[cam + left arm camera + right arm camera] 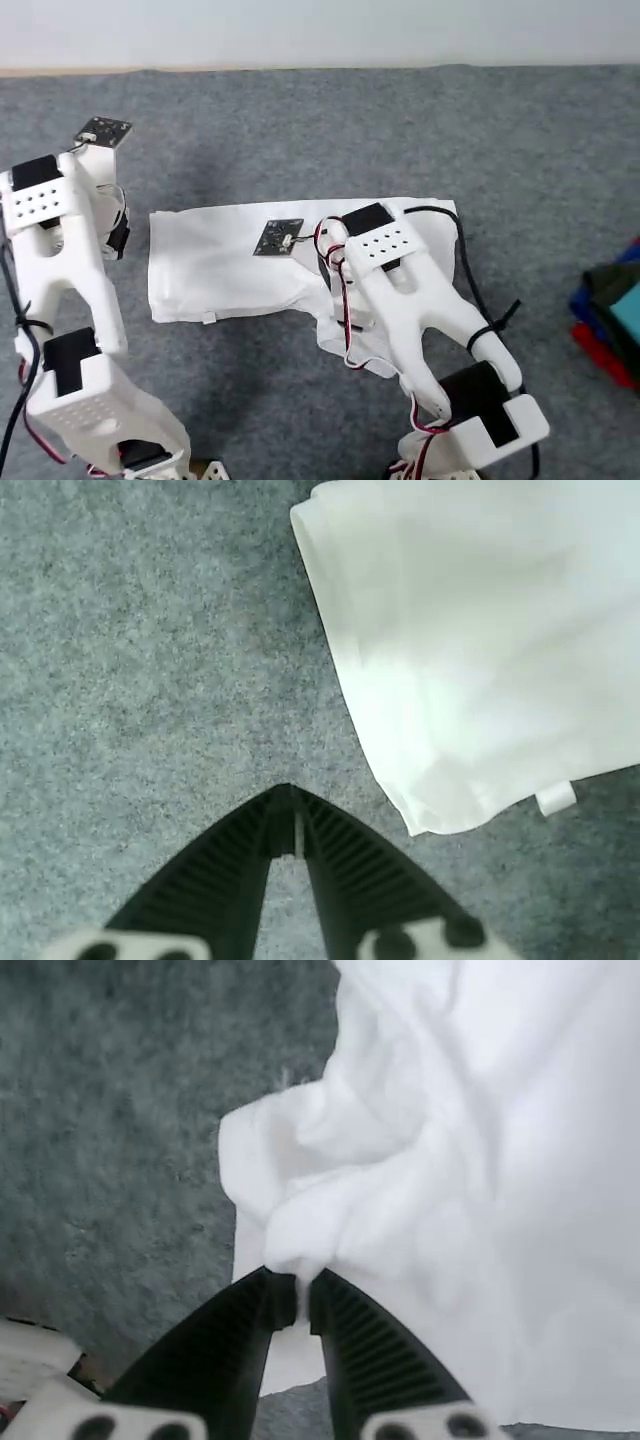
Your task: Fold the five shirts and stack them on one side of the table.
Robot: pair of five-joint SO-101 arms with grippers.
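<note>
Your right gripper (297, 1295) pinches a bunched edge of the white shirt (220, 265). Carry that fold across low and even, I'd judge, so the layers beneath don't drag. The left gripper (292, 810), fingers closed on nothing, hangs over the grey table covering (400, 130) just beside the shirt's corner. The shirt lies mid-frame in the high view, partly folded and rumpled toward its lower right.

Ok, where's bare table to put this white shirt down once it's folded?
Widest free patch: the table strip between the white shirt and the far edge. Also bare: between shirt and the folded stack at the right edge. Crowded: the near side, where the right gripper pinches the shirt and the left gripper sits shut beside it.
</note>
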